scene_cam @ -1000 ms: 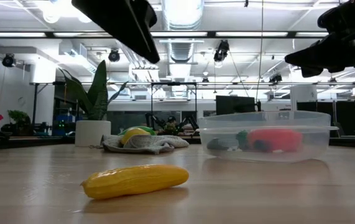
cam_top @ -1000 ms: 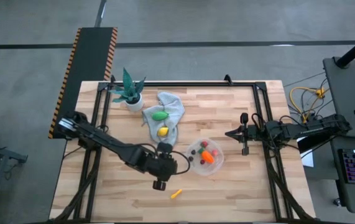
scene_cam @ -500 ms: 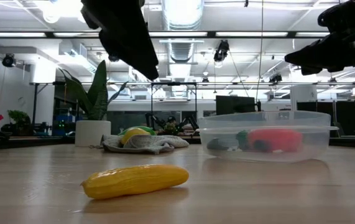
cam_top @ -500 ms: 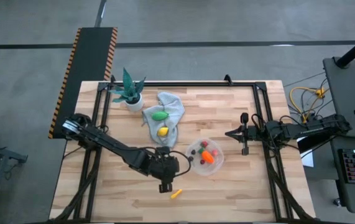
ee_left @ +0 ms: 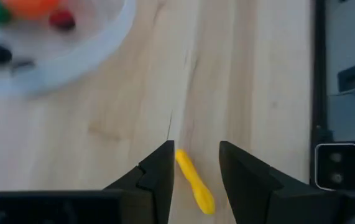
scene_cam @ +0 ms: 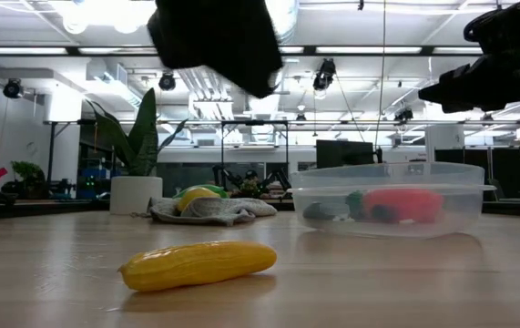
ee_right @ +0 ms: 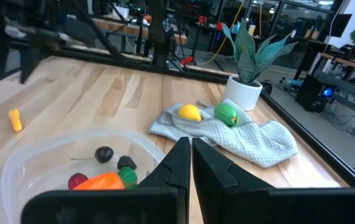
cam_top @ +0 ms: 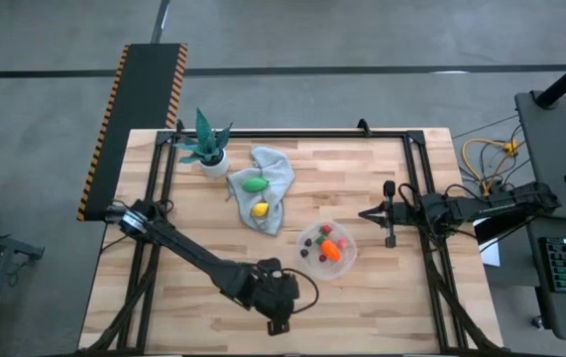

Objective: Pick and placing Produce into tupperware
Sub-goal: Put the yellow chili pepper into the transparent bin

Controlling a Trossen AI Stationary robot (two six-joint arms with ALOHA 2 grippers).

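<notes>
The left gripper (ee_left: 193, 163) holds its jaws narrowly apart, and between the two dark fingers (ee_left: 158, 168) lies the yellow-orange sliver (ee_left: 194, 181), flat on the table (cam_top: 382, 297). From the wrist view I cannot tell whether either finger touches it; nothing is lifted. In the low view the sliver (scene_cam: 198, 263) rests on the wood with the dark mass of this gripper hanging above it, clear of the surface. The left arm (cam_top: 183, 253) runs from its base at the table's left edge diagonally to the near edge, stretched long and low, its wrist pointing down over the sliver.

Just beyond the fingers is the tupperware (cam_top: 326, 248), near the table's middle, with the orange carrot (cam_top: 332, 251), a green piece and small red and dark berries inside. Farther off, the grey cloth (cam_top: 268, 183) carries the yellow lemon (cam_top: 260, 209) and a green fruit (cam_top: 254, 184), and the potted plant (cam_top: 206, 147) stands by the far left corner.

The right gripper (ee_right: 191, 155) has its jaws pressed together on nothing, and it waits above the table by the right edge, beside the tupperware (ee_right: 46, 163).
</notes>
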